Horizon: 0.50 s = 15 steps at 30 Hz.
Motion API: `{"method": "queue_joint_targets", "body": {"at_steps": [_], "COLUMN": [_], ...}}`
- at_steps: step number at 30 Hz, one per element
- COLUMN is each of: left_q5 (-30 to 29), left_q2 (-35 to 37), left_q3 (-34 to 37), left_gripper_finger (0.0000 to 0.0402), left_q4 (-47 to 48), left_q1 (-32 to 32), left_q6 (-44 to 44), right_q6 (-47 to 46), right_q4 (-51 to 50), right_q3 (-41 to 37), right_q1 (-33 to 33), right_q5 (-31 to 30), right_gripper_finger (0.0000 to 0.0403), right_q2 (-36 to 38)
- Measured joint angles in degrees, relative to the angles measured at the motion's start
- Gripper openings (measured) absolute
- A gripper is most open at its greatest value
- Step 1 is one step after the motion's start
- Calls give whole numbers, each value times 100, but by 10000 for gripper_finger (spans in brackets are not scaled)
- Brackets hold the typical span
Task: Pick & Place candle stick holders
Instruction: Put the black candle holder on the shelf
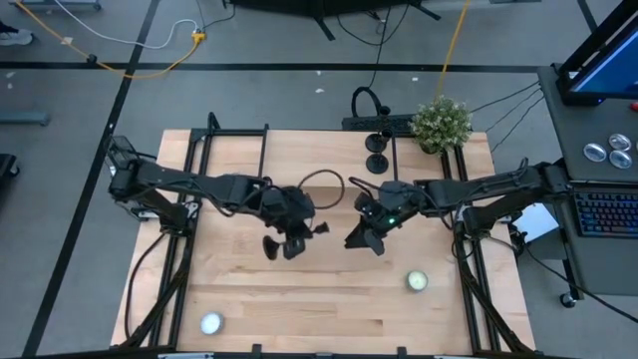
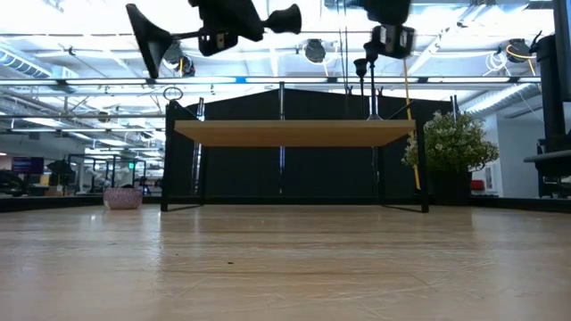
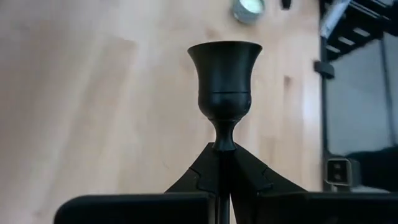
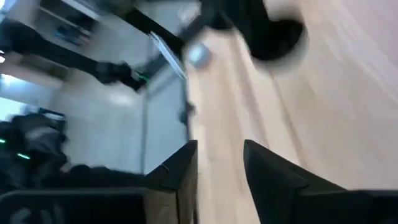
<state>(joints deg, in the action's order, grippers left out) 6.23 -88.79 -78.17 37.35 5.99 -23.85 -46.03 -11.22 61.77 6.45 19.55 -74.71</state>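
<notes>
Black candle stick holder (image 3: 224, 87) sits clamped by its stem in our left gripper (image 3: 224, 163), lifted clear above the table (image 1: 329, 289) near its middle. Our right gripper (image 4: 219, 165) hovers just beside, fingers parted and holding nothing.

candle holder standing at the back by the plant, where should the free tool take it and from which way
Grip the candle holder by its thin upright stem, coming in roughly level from the side with the right tool. The flat disc base offers little to pinch; the stem stands clear, though another holder and the plant are close.
</notes>
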Motion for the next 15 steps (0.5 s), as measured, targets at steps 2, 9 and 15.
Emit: {"method": "queue_joint_targets", "body": {"at_steps": [2,9,15], "left_q5": [-184,-1217,-962], "left_q2": [148,546,557], "left_q3": [4,0,-2], "left_gripper_finger": [14,14,14], "left_q4": [-62,-1290,-3028], "left_q1": [-59,-466,-1147], "left_q6": [87,794,1536], "right_q6": [20,312,134], "right_q4": [-196,-1063,-1829], "right_q3": [0,-6,-3], "right_q1": [19,338,754], "right_q5": [1,-697,-1974], "right_gripper_finger": [102,8,2], "right_q2": [36,376,824]}}
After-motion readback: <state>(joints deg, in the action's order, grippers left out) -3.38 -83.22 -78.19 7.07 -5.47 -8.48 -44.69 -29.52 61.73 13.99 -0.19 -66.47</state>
